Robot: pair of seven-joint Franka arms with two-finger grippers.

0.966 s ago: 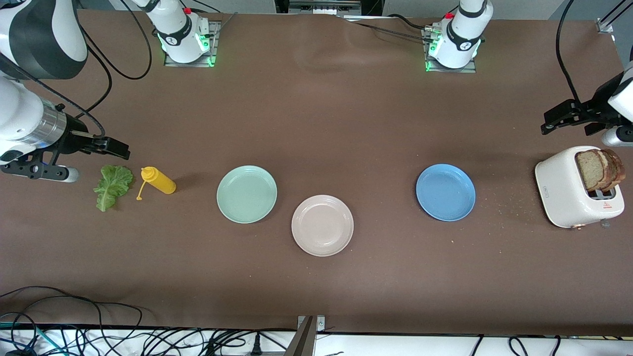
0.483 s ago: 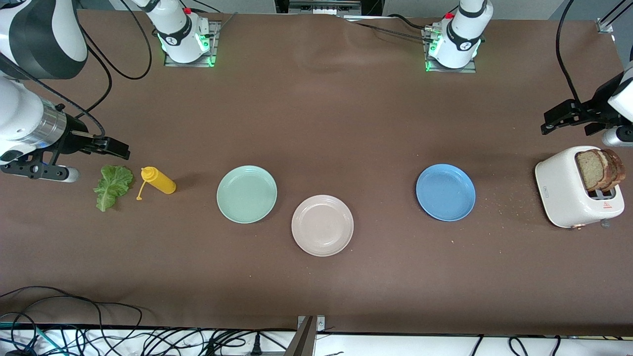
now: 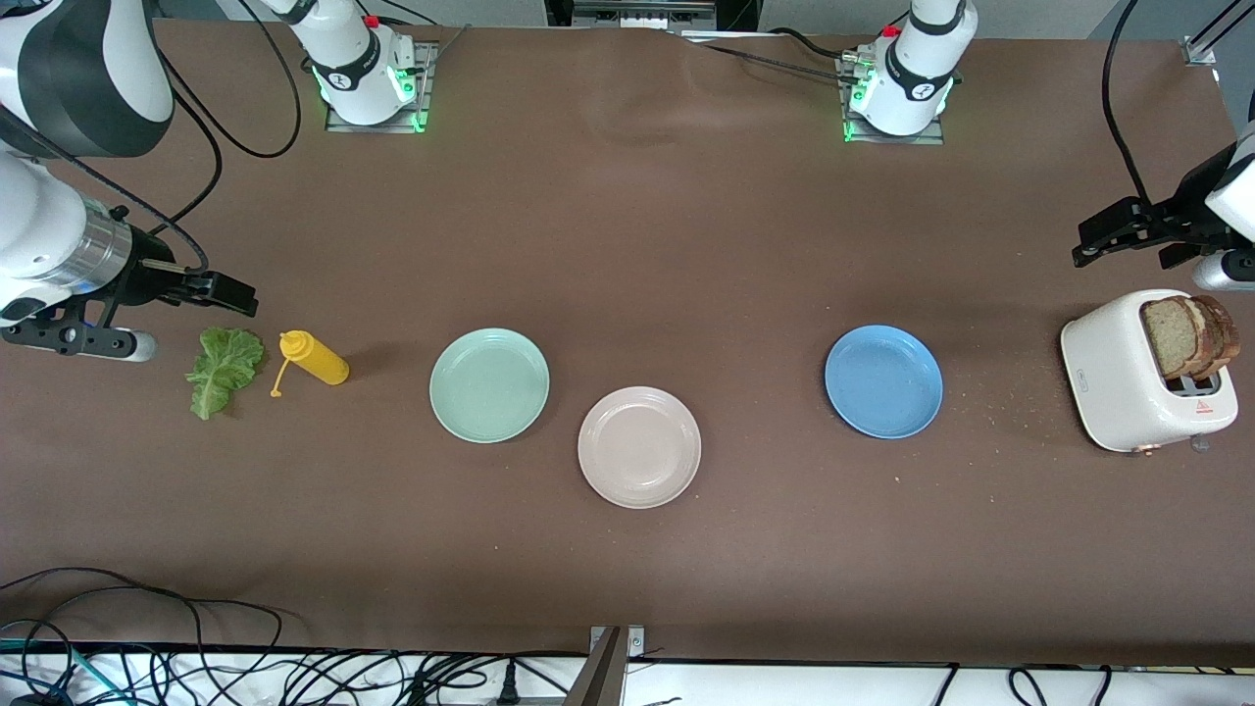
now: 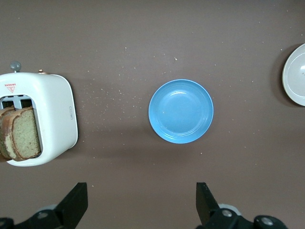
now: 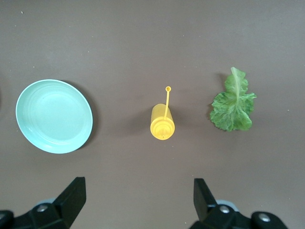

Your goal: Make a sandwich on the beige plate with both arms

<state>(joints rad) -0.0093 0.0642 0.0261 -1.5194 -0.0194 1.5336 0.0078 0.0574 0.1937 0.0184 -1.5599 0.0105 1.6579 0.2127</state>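
Observation:
The beige plate (image 3: 639, 447) lies bare near the table's middle, and its edge shows in the left wrist view (image 4: 296, 78). No stacked sandwich is in view. Two brown bread slices (image 3: 1189, 336) stand in a white toaster (image 3: 1118, 378) at the left arm's end; the slices (image 4: 21, 138) also show in the left wrist view. A green lettuce leaf (image 3: 224, 369) lies on the table at the right arm's end and shows in the right wrist view (image 5: 233, 106). My left gripper (image 3: 1093, 240) hangs open and empty above the table beside the toaster (image 4: 141, 193). My right gripper (image 3: 230, 292) hangs open and empty over the table by the lettuce (image 5: 138, 191).
A yellow squeeze bottle (image 3: 314, 358) stands upright beside the lettuce. A mint-green plate (image 3: 489, 384) sits beside the beige plate toward the right arm's end. A blue plate (image 3: 883, 381) sits toward the toaster. Crumbs lie between the blue plate and the toaster.

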